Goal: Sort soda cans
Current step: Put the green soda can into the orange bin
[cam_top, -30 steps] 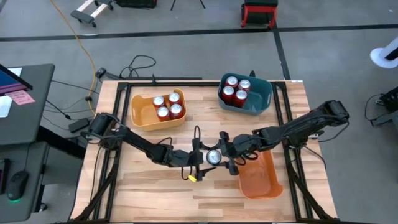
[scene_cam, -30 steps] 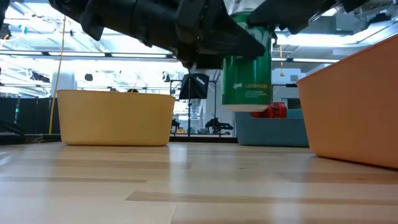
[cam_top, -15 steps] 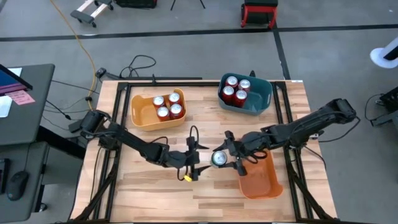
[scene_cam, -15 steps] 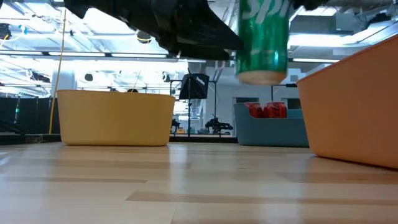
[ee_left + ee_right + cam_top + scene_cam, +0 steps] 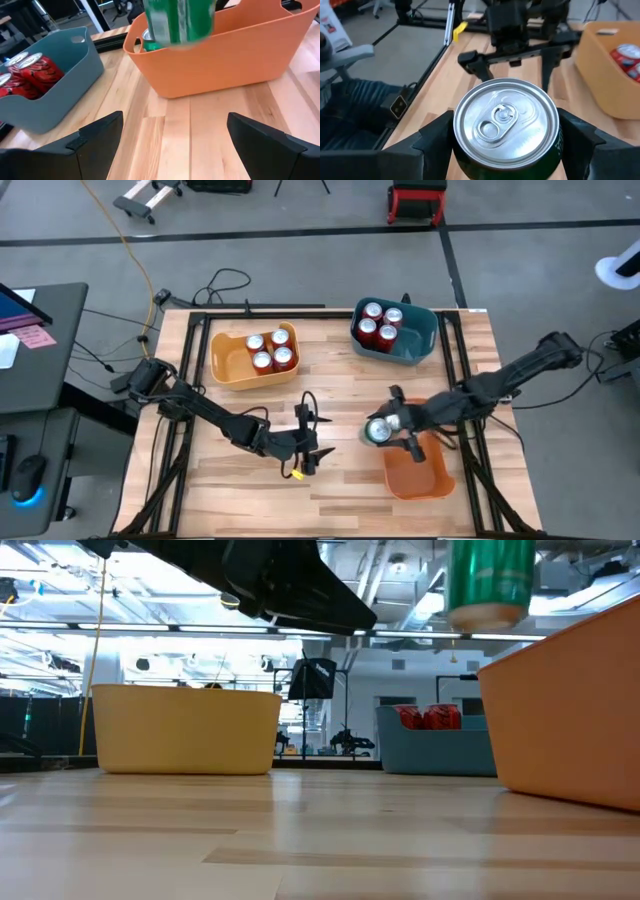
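The right gripper (image 5: 382,432) pinches a green can (image 5: 379,431) upright in the air, just beside the orange bin (image 5: 420,472) (another green can inside). The left gripper (image 5: 306,442) hangs spread, empty, nearby.

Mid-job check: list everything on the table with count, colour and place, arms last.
Yellow bin: one, far left of table.
Red cans in it: four.
Teal bin: one, far right.
Red cans in it: four.
Orange bin: one, near right.
Green can inside it: one, partly hidden.
Green can in the air: one, at the orange bin's left rim.
Left gripper: open, empty, mid-table.
Right gripper: shut on that raised can.
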